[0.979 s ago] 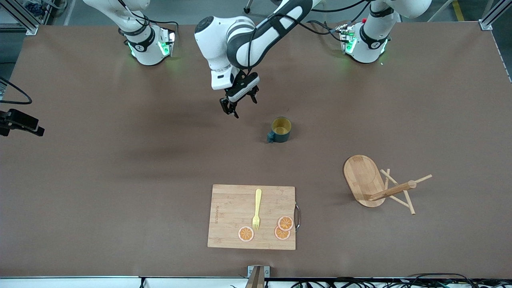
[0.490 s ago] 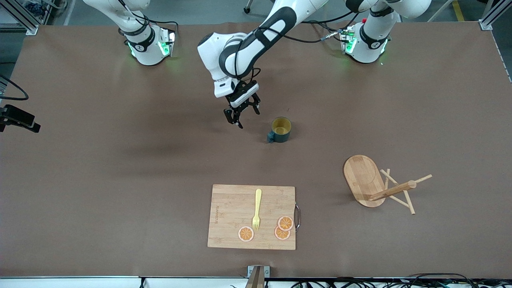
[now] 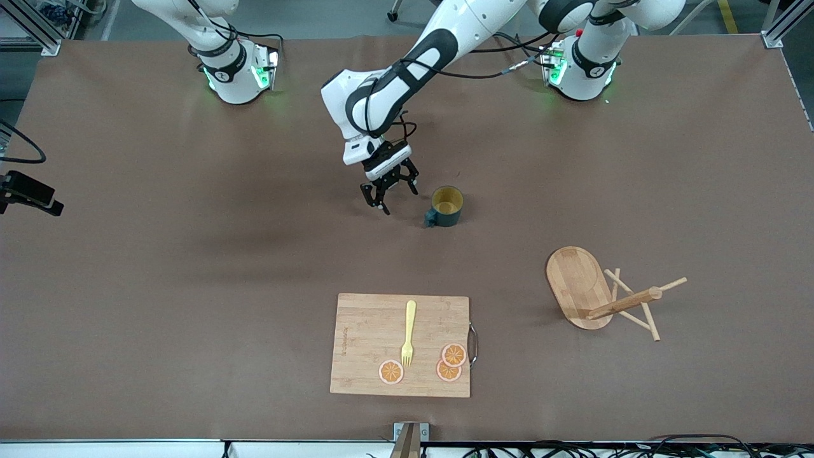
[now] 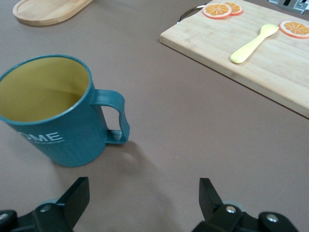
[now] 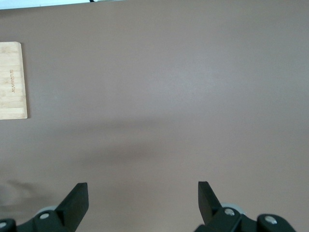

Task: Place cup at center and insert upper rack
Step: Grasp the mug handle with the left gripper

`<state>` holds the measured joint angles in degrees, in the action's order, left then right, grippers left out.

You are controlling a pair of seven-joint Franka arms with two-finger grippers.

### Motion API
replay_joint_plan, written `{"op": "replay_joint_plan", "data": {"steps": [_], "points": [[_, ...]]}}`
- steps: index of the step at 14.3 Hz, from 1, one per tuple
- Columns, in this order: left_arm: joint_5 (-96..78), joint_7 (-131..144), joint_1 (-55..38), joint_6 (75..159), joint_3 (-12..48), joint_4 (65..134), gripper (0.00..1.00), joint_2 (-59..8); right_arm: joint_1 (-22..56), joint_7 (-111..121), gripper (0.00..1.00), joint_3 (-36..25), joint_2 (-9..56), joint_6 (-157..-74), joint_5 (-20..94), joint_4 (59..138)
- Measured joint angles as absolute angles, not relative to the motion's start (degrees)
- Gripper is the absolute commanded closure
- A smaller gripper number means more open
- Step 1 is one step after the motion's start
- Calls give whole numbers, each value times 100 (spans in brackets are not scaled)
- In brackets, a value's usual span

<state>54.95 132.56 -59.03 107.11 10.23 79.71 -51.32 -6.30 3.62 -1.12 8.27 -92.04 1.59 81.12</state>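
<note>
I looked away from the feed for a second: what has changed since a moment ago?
The left hand has come down and moved toward the cup, fingers open, now low beside its handle. It holds nothing yet. The cup, the upper rack standing upright and the cutting board have not moved. The right hand waits, open.

The cup (image 4: 53,121) carries white capital letters on its teal outside, below the rim and just beside the handle: "OME" reads clearly (a letter before it is cut off by the curve). The cutting board (image 5: 12,79) has a small engraved mark along one edge, too fine to read
</note>
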Motion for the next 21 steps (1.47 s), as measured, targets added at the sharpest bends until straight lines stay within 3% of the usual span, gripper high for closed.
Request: {"op": "replay_joint_plan", "data": {"steps": [4,12,18,21], "points": [[5496,13256,-6654,10665,173,7769,0,-5478,-636,355,0,-120,827,-9251,159,8112],[5507,13256,-6724,10569,-228,7618,2,-5752,-627,348,0,-106,827,-9319,159,8115],[5508,13238,-6800,10566,-292,7427,17,-5799,-630,327,0,-109,827,-9362,159,8118],[5508,13131,-6844,10562,-309,7418,17,-5916,-629,326,0,-109,827,-9362,159,8118]]}}
